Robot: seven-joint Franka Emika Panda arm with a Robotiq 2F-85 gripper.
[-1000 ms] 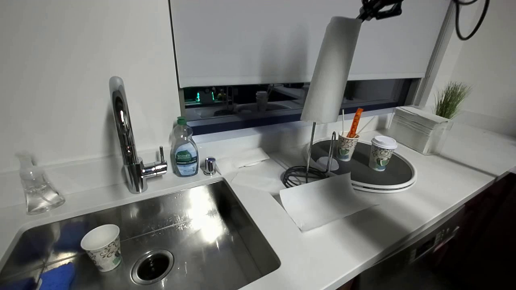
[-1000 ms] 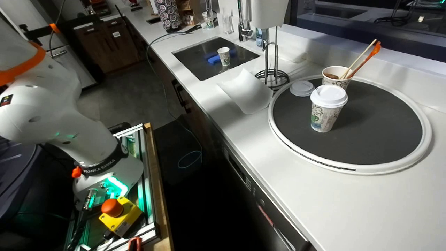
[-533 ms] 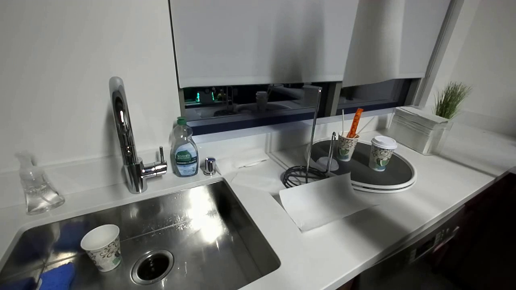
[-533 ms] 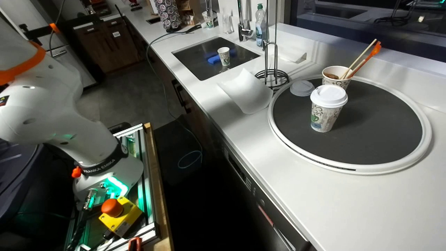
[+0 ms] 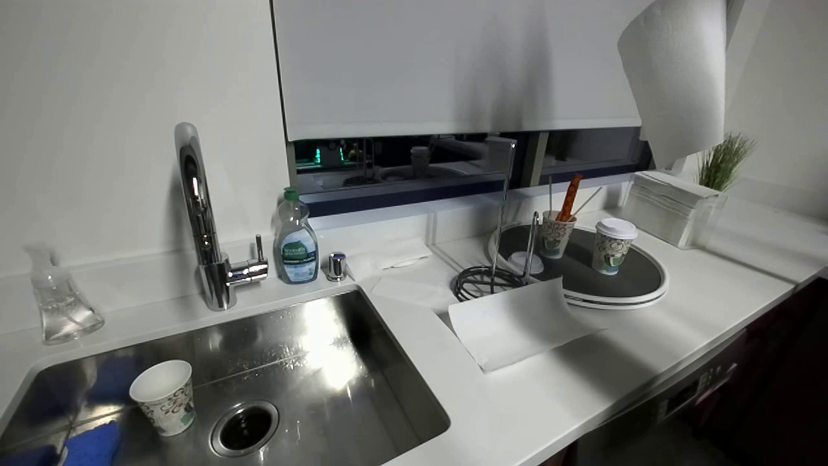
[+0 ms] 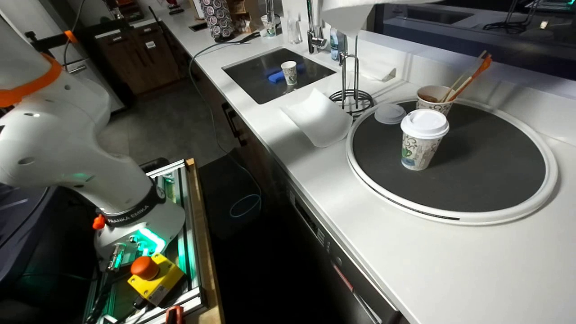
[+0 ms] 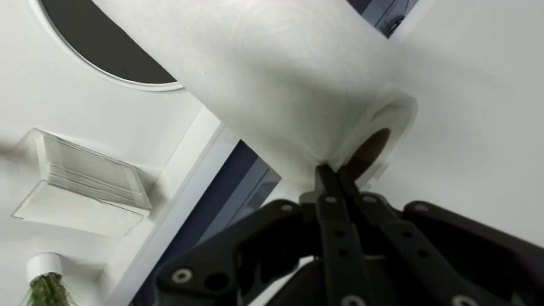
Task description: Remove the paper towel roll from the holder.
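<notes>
In an exterior view, the paper towel roll [image 5: 679, 71], a thick, plain white cylinder of rolled paper, is held aloft, off the holder [image 5: 504, 207], a thin metal wire stand with a dark ring base, whose upright rod is fully exposed. In an exterior view, the top of the holder is hidden by the roll [image 6: 348, 18]. In the wrist view, the roll is seen at a slant, gripped by the black two-fingered gripper [image 7: 333, 168]: its narrow fingers [image 7: 340, 225] are clamped close together on the roll's end wall, beside the brown hollow core [image 7: 369, 153]. Just beside the holder's base, a curled white paper sheet [image 5: 517, 327] is laid on the white countertop [image 5: 705, 304]. A round dark grey board [image 6: 490, 180] with a white rim is set next to the holder; on it, a flat white lid [image 6: 389, 114] is placed near the holder, with a white-lidded patterned paper cup [image 6: 420, 146] and a patterned paper cup [image 6: 434, 106] holding an orange stick [image 6: 486, 64] stood farther off.
</notes>
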